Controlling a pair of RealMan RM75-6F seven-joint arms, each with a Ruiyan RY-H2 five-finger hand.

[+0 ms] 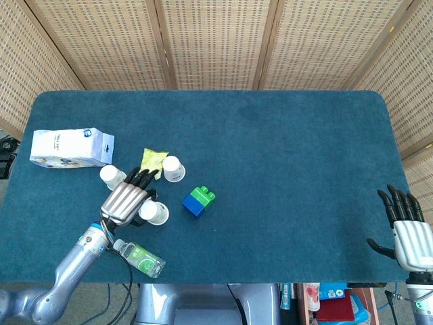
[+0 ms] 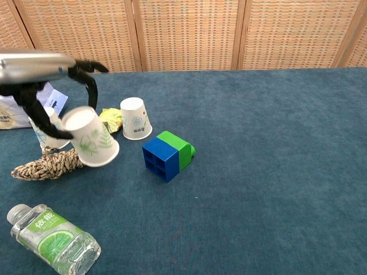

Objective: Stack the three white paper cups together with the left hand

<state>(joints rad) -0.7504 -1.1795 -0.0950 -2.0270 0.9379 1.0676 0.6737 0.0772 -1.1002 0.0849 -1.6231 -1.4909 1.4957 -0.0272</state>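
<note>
My left hand [image 1: 126, 198] [image 2: 40, 74] holds a white paper cup [image 1: 155, 213] [image 2: 90, 137] with a green leaf print, bottom up and lifted clear of the table. A second cup [image 1: 173, 168] [image 2: 135, 118] stands upside down beyond it, near the blocks. The third cup [image 1: 111, 177] [image 2: 45, 136] stands upside down just left of the hand, partly hidden behind the held cup in the chest view. My right hand [image 1: 407, 227] hangs above the table's right front edge, fingers apart, holding nothing.
A blue and green block [image 1: 198, 201] [image 2: 167, 154] sits right of the cups. A rope coil [image 2: 49, 164], a plastic bottle [image 1: 139, 257] [image 2: 53, 239], a yellow packet [image 1: 152, 161] and a white bag [image 1: 71, 147] crowd the left side.
</note>
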